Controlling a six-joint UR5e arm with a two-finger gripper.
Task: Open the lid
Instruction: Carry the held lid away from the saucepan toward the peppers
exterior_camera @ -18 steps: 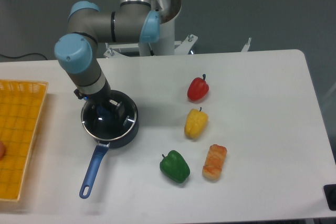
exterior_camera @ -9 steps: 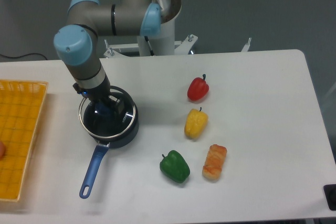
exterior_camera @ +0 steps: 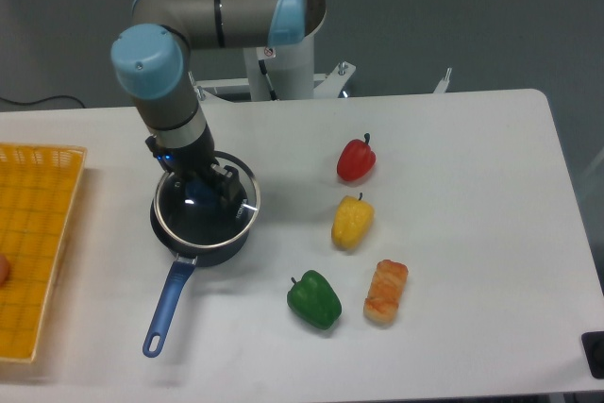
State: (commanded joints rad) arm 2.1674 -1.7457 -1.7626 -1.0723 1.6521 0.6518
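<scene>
The lid (exterior_camera: 226, 222) is a round clear glass disc with a thin metal rim and a blue centre knob. My gripper (exterior_camera: 201, 192) is shut on the knob and holds the lid lifted, shifted a little right over the dark blue saucepan (exterior_camera: 193, 233). The saucepan sits at the table's left, its blue long handle (exterior_camera: 167, 306) pointing to the front. The arm comes down from the back and hides part of the lid's far side.
A red pepper (exterior_camera: 356, 159), a yellow pepper (exterior_camera: 351, 221), a green pepper (exterior_camera: 314, 300) and an orange bread piece (exterior_camera: 385, 291) lie right of the pan. A yellow basket (exterior_camera: 38, 252) stands at the left edge.
The gripper has risen and moved right with the lid, which now sits off-centre over the saucepan instead of resting on its rim.
</scene>
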